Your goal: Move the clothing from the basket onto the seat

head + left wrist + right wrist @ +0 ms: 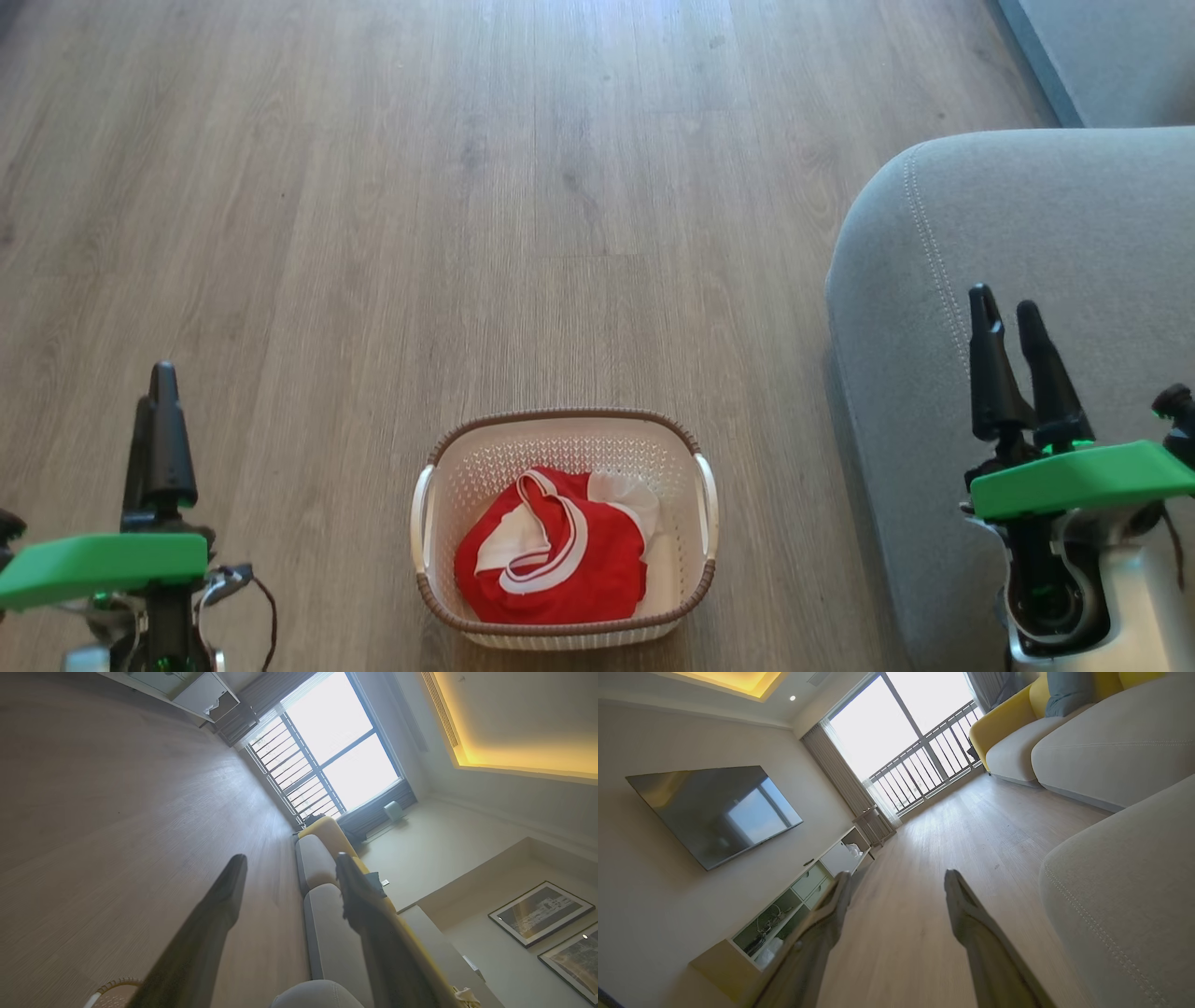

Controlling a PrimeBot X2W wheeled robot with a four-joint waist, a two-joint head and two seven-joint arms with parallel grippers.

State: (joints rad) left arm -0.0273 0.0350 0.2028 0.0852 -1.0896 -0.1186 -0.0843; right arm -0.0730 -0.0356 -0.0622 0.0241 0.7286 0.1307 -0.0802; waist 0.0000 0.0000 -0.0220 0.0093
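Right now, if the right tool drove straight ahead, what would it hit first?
Probably nothing close: the right tool points along open floor, with the seat beside it; depth is unclear.

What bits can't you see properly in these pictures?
1. Head view: the soft red clothing with white trim is bunched, hiding how many pieces there are and the bottom of the cream perforated plastic basket.
2. Head view: the right edge cuts off the large grey fabric sofa seat; the right gripper covers part.
3. Left wrist view: the bottom edge cuts off most of the basket.
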